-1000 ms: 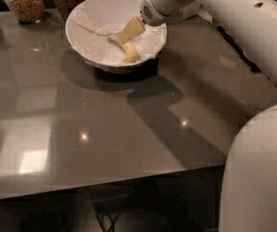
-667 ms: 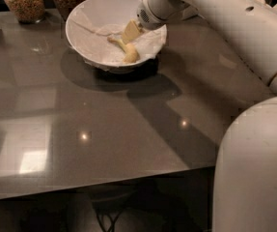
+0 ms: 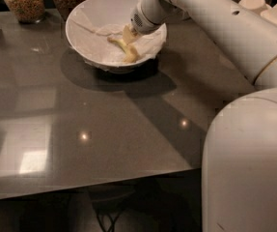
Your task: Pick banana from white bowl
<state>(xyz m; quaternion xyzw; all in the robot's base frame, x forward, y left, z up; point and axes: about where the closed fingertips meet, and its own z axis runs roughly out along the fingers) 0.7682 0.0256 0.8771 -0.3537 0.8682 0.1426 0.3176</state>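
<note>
In the reaching step, the gripper (image 3: 128, 36) hangs inside the bowl (image 3: 77, 21) just above the banana (image 3: 129, 55), its grip state impossible to tell; next it likely needs to close and lift.

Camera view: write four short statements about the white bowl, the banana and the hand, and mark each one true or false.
1. The banana lies inside the white bowl. True.
2. The hand reaches into the bowl, just above the banana. True.
3. The bowl stands at the near edge of the table. False: it stands toward the far side, close to the jars.
4. The bowl holds two bananas. False: only one shows, lying on the white paper lining.
</note>
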